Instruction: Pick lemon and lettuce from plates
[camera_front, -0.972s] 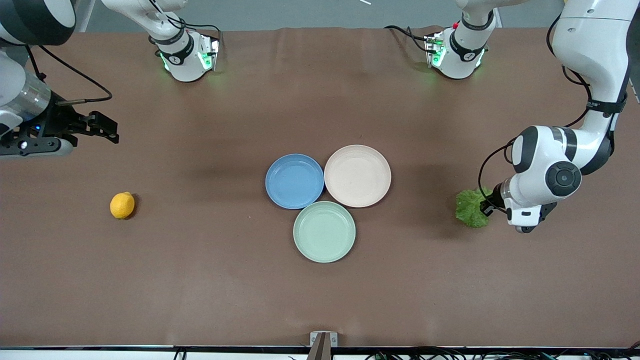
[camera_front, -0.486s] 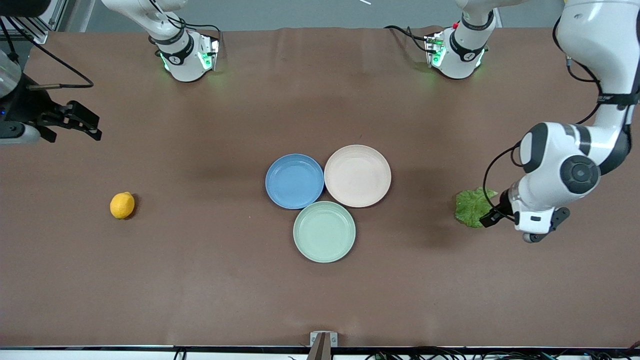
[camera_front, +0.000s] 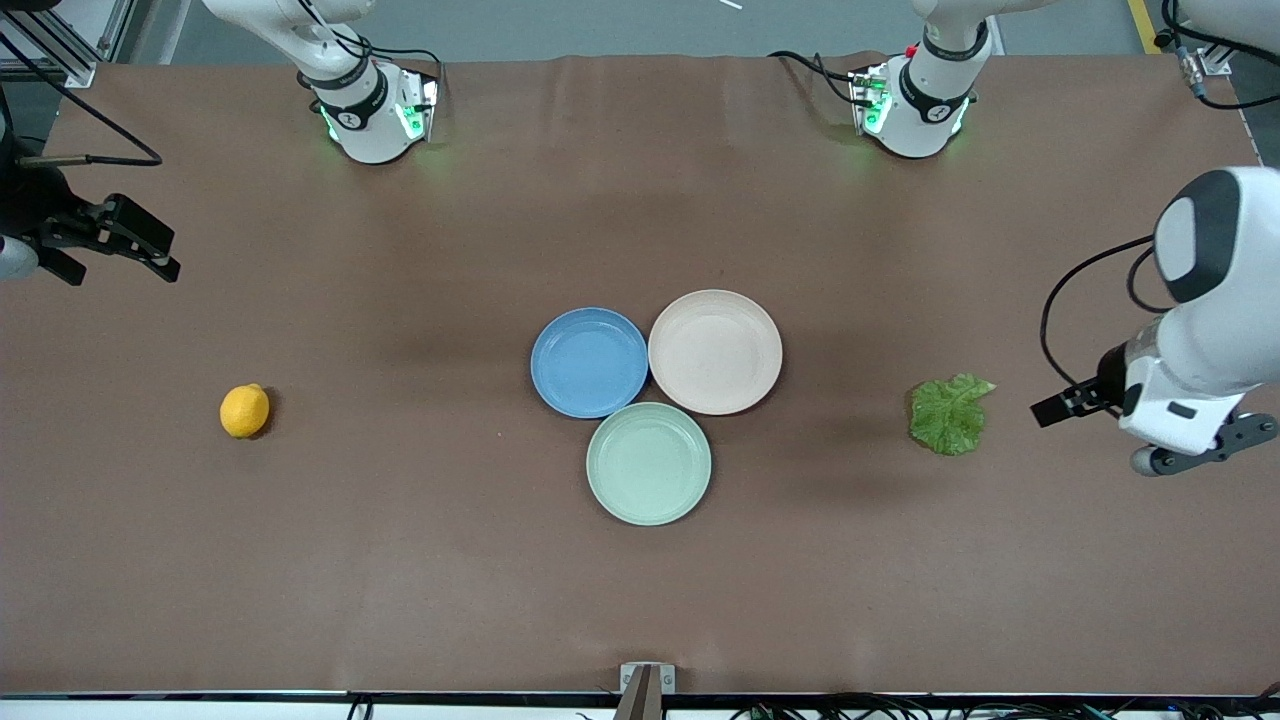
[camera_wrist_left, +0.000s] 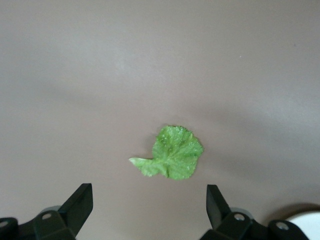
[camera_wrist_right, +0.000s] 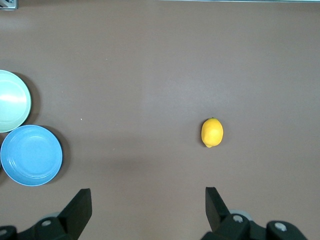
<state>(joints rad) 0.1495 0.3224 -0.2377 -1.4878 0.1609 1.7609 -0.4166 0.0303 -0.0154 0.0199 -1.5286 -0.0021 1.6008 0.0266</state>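
Note:
The lemon (camera_front: 244, 411) lies on the bare brown table toward the right arm's end; it also shows in the right wrist view (camera_wrist_right: 212, 132). The lettuce (camera_front: 949, 414) lies flat on the table toward the left arm's end, also in the left wrist view (camera_wrist_left: 174, 159). The blue plate (camera_front: 589, 362) and the cream plate (camera_front: 715, 351) sit empty side by side at the table's middle. My left gripper (camera_front: 1058, 409) is open and empty, up beside the lettuce at the table's end. My right gripper (camera_front: 150, 258) is open and empty, raised at the other end.
A mint-green plate (camera_front: 649, 463) sits empty, touching the blue and cream plates and nearer the front camera. The two arm bases (camera_front: 375, 110) (camera_front: 915, 105) stand along the table's back edge. Cables hang from both arms.
My left gripper has drawn back from the lettuce toward the table's end, leaving the leaf flat on the table. My right gripper has also drawn back toward its end of the table.

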